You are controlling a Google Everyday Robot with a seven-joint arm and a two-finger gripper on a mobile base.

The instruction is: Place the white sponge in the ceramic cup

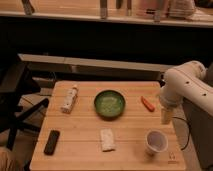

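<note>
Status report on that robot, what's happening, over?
Gripper open, empty, hanging by right edge of table. White sponge flat on table, left of ceramic cup, apart. Nothing between them.

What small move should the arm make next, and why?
Probably move the open gripper across to hover over the flat off-white rectangular sponge. It hangs empty near the small round white ceramic cup, while the sponge lies untouched on the wooden table.
</note>
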